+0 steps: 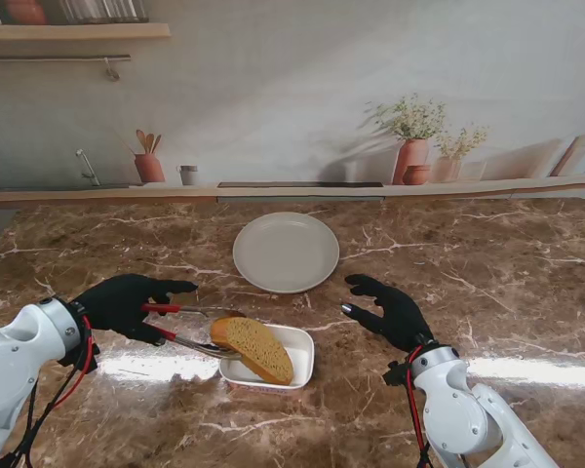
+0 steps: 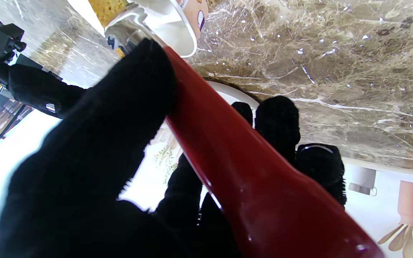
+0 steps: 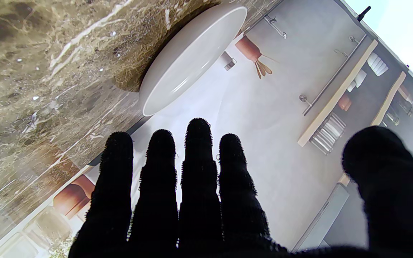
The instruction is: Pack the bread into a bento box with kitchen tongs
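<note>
My left hand in its black glove is shut on the red-handled kitchen tongs. The tongs' metal tips pinch a slice of brown bread, which leans into the white bento box with one end over the box's left rim. The left wrist view shows a red tong arm running under my thumb toward the bread and the box. To the right of the box my right hand hovers open, fingers straight, holding nothing.
A round white plate lies on the brown marble table farther from me than the box; it also shows in the right wrist view as a plate. A printed kitchen backdrop runs along the table's far edge.
</note>
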Robot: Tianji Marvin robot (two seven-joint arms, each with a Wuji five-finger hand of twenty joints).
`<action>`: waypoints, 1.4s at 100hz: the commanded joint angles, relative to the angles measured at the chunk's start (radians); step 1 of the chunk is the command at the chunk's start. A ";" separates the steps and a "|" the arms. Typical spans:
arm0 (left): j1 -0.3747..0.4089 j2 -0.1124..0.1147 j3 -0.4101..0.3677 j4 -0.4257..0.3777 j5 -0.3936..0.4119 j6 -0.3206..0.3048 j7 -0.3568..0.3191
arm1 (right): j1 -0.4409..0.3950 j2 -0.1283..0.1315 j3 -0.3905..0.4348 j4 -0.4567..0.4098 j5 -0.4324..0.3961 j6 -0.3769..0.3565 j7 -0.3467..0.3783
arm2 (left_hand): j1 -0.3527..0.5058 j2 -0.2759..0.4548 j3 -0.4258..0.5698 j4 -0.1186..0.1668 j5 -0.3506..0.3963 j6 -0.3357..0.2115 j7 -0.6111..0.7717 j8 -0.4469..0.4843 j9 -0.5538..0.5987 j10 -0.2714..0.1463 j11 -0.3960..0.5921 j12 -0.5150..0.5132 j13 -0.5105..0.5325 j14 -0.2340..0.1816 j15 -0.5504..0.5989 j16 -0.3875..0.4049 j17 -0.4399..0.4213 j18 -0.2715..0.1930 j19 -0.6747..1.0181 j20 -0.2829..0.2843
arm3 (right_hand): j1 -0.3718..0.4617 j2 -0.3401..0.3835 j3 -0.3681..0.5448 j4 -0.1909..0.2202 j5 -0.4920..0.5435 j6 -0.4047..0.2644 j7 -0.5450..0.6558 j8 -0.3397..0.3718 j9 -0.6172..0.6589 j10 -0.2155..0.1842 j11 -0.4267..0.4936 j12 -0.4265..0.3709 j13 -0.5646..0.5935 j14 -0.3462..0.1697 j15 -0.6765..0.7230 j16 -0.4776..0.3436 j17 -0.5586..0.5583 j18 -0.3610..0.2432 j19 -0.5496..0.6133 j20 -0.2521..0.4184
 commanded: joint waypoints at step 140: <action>0.056 -0.038 -0.098 0.114 0.002 0.096 0.161 | -0.010 0.001 0.002 -0.022 -0.017 0.017 0.019 | -0.040 0.067 0.158 -0.012 0.062 -0.103 0.222 0.116 0.069 -0.208 0.175 0.064 0.033 -0.022 0.011 -0.002 0.006 -0.018 0.020 -0.002 | 0.034 0.021 0.007 0.018 0.006 -0.030 0.007 -0.015 0.011 -0.014 -0.002 0.011 0.021 0.005 0.008 0.011 -0.010 -0.001 0.003 0.028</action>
